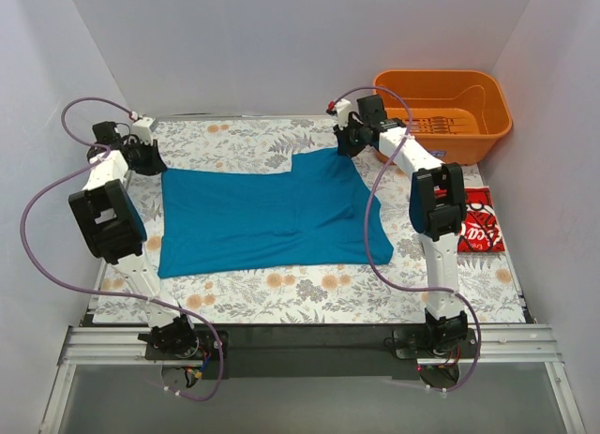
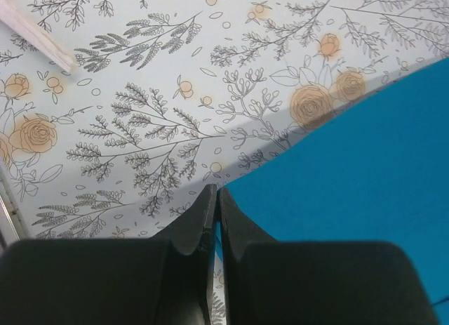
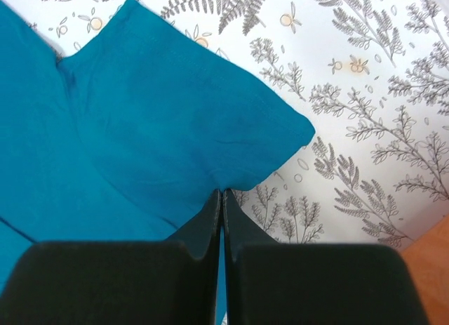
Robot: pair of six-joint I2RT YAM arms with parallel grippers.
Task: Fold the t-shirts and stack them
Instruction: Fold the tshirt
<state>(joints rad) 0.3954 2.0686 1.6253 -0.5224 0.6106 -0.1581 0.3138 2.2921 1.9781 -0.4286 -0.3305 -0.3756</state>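
The teal-blue t-shirt [image 1: 267,217] lies spread on the floral tablecloth [image 1: 309,293]. My left gripper [image 1: 148,157] is shut on the shirt's far left corner; in the left wrist view its jaws [image 2: 214,195] pinch the blue cloth [image 2: 365,163] at its edge. My right gripper [image 1: 349,145] is shut on the shirt's far right edge; in the right wrist view its jaws [image 3: 222,195] pinch the blue cloth [image 3: 161,128] beside a sleeve. The red t-shirt [image 1: 480,223] with white lettering lies folded at the right edge, partly hidden by the right arm.
An orange plastic basket [image 1: 450,111] stands at the far right corner, behind the right gripper. White walls close in on three sides. Purple cables loop from both arms over the cloth.
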